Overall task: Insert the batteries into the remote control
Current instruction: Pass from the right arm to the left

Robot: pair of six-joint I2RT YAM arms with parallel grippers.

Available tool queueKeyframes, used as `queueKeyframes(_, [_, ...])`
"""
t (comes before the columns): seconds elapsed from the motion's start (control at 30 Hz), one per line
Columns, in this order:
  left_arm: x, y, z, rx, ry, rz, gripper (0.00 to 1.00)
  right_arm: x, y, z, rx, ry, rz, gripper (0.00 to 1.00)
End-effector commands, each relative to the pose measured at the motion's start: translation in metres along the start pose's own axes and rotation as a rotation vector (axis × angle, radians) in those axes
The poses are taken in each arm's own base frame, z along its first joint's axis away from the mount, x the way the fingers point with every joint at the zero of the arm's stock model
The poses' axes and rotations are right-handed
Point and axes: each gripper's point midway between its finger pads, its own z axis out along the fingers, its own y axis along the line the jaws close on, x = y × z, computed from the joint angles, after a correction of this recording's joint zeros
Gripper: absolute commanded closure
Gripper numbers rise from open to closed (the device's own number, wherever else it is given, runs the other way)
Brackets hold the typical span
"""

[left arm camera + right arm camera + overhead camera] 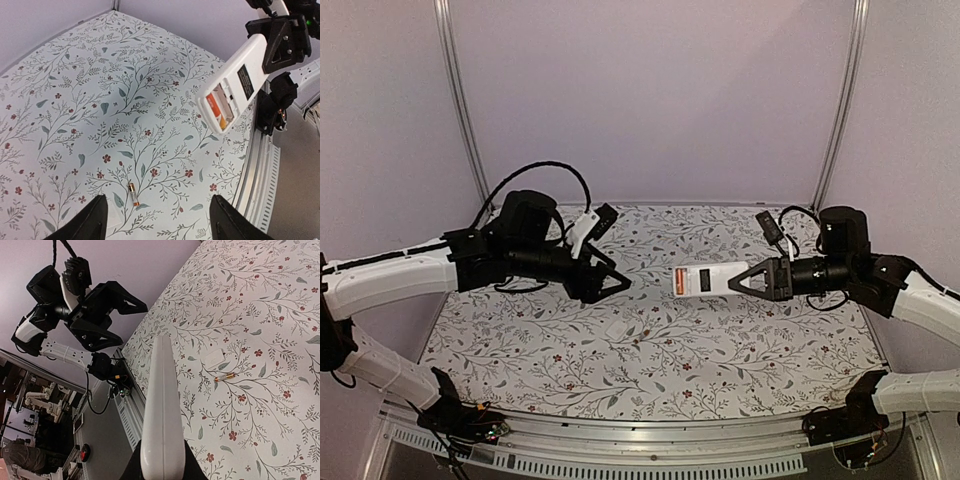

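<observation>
My right gripper (748,280) is shut on one end of the white remote control (703,281) and holds it in the air over the mat. In the left wrist view the remote control (239,85) shows its back, and one orange battery (214,103) sits in the open recess. A second battery (133,194) lies loose on the mat, seen from the right wrist as a battery (225,377) beside the remote control (161,405). My left gripper (617,283) hovers left of the remote, open and empty, with its fingers (87,222) wide apart above the loose battery.
A small flat white cover plate (620,327) lies on the floral mat (520,350), near the loose battery, and shows as the cover plate (212,358) from the right wrist. The metal rail (650,455) runs along the table's near edge.
</observation>
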Motion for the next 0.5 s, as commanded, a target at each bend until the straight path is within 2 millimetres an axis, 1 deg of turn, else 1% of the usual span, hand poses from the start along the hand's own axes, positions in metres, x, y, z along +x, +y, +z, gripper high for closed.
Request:
queueKeyframes(0.0, [0.015, 0.000, 0.000, -0.011, 0.041, 0.036, 0.30, 0.023, 0.003, 0.003, -0.065, 0.107, 0.043, 1.00])
queueKeyframes(0.13, [0.015, -0.033, 0.007, 0.084, 0.056, 0.137, 0.31, 0.032, 0.008, 0.005, -0.110, 0.170, 0.052, 1.00])
queueKeyframes(0.27, [0.015, -0.060, 0.018, 0.193, 0.104, 0.168, 0.30, 0.038, 0.019, 0.005, -0.163, 0.237, 0.027, 1.00])
queueKeyframes(0.33, [0.014, -0.073, 0.022, 0.243, 0.114, 0.173, 0.28, 0.041, 0.025, 0.004, -0.178, 0.268, 0.008, 1.00])
queueKeyframes(0.4, [0.009, -0.080, 0.025, 0.270, 0.109, 0.179, 0.22, 0.043, 0.030, 0.005, -0.194, 0.287, -0.018, 1.00])
queueKeyframes(0.47, [0.006, -0.086, 0.030, 0.275, 0.102, 0.193, 0.19, 0.044, 0.039, 0.006, -0.233, 0.305, -0.034, 1.00])
